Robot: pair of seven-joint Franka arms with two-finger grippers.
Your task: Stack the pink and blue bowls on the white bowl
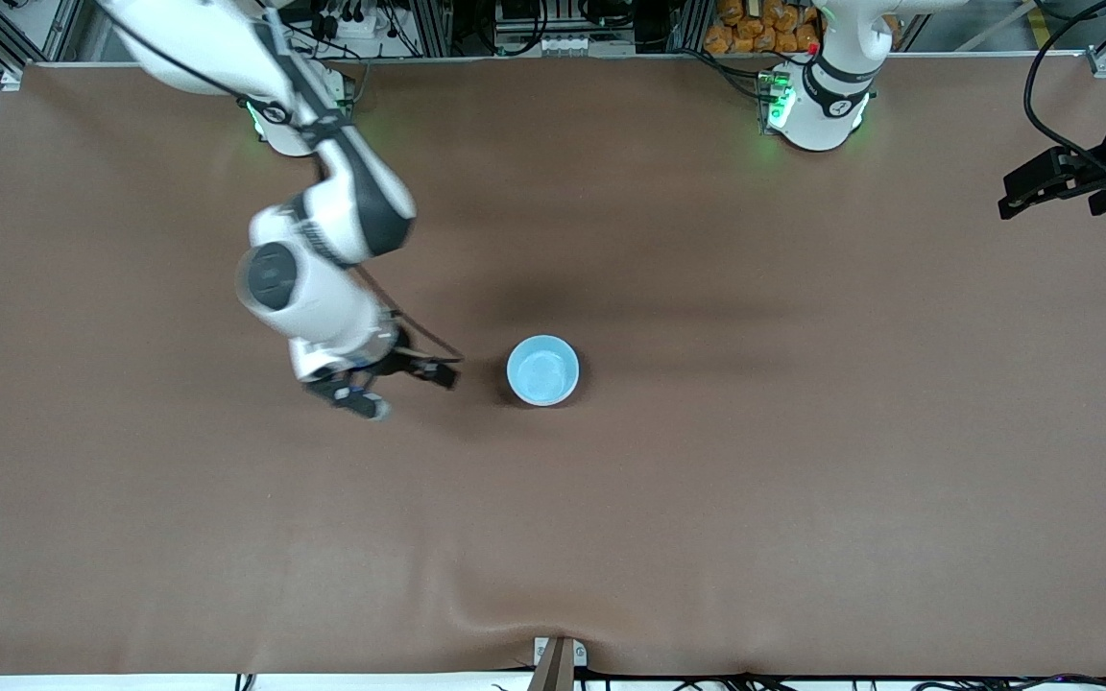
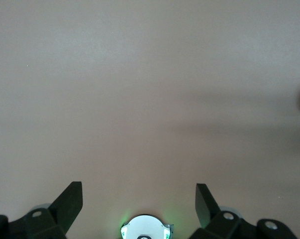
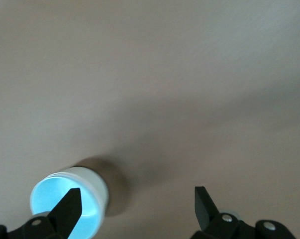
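Blue bowl (image 1: 542, 370) tops the stack mid-worktop (image 1: 707, 499); glossy, light, likely slippery, best pinched at rim. Right end effector (image 1: 397, 386) beside it, wide open, empty. Left end effector (image 2: 139, 201) waits, open, empty.

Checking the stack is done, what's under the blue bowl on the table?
The blue bowl sits topmost; its inside looks empty. In the right wrist view a white wall shows beneath its rim. No pink bowl is visible; whatever is nested underneath is covered.

- arms glossy white w/ dark grey joint bands, round grey cap on right arm's wrist
- black grippers, right gripper (image 1: 406, 386), left gripper (image 1: 1043, 187)
- green LEDs at bases
- black cables along links
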